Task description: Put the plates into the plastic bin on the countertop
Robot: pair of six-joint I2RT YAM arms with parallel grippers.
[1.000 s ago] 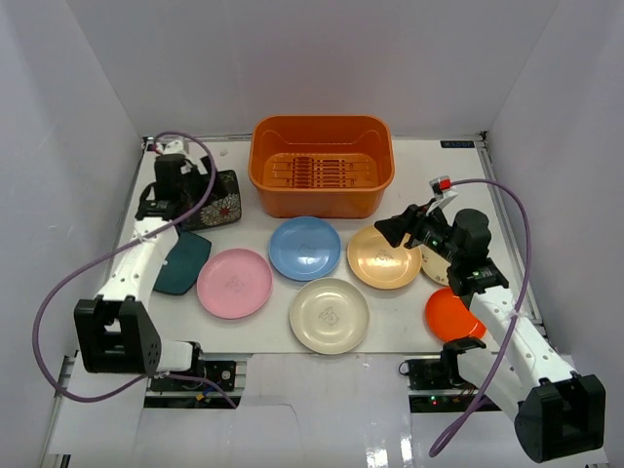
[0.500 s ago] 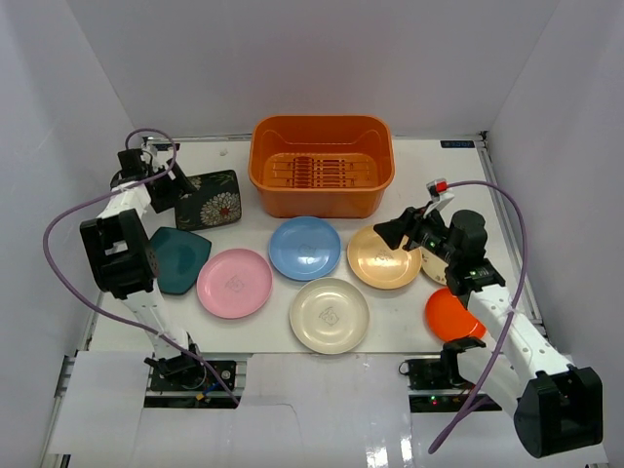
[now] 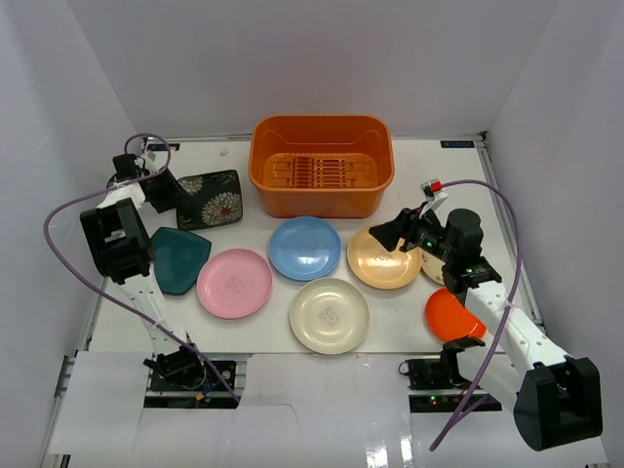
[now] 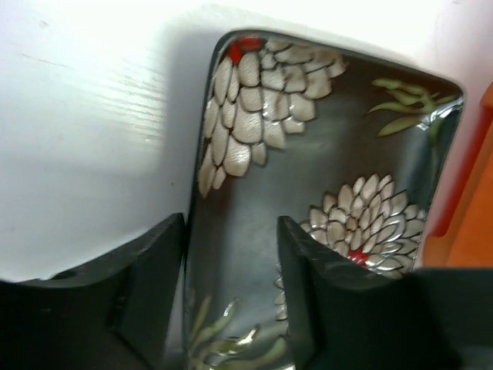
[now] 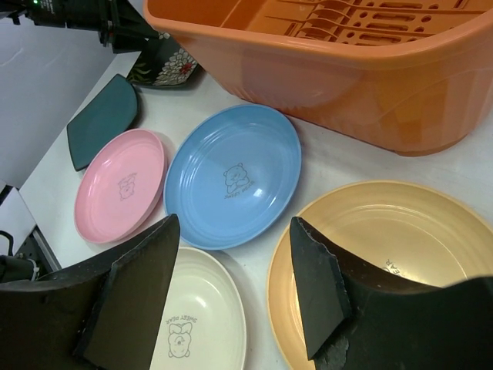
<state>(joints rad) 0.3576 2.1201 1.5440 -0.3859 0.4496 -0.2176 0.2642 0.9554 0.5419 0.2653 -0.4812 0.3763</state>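
1. Found the left gripper [image 4: 231, 231] pulled back to the far-left corner of the countertop [image 3: 429, 175] within the last second. Found its arm reaching down low, no longer held high above the countertop.
2. Read its jaws as released. Saw them spread across the left-end rim of the floral tray [image 4: 323, 139], one finger outside over the white surface and the other above the tray's inside, with a gap on both sides and no pinch yet.
3. Caught only a small shift on the other side. Saw the right gripper [image 5: 231, 231] nudged slightly leftward and hovering high above the tan plate [image 5: 385, 254], jaws parted and grasping nothing.
4. Noted no plate displaced. Found the pink plate [image 3: 234, 283], light blue plate [image 3: 304, 248], cream plate [image 3: 330, 315] and orange plate [image 3: 450, 314] all lying flat on the countertop in front of the plastic bin [image 3: 322, 200].
5. Saw that bin at the back centre with its slotted floor bare and nothing inside.
6. Judged the task barely started, with both arms lining up first grasps. Judged the left arm aimed at the patterned tray, not a plain plate, and the tray the likeliest first to be lifted.
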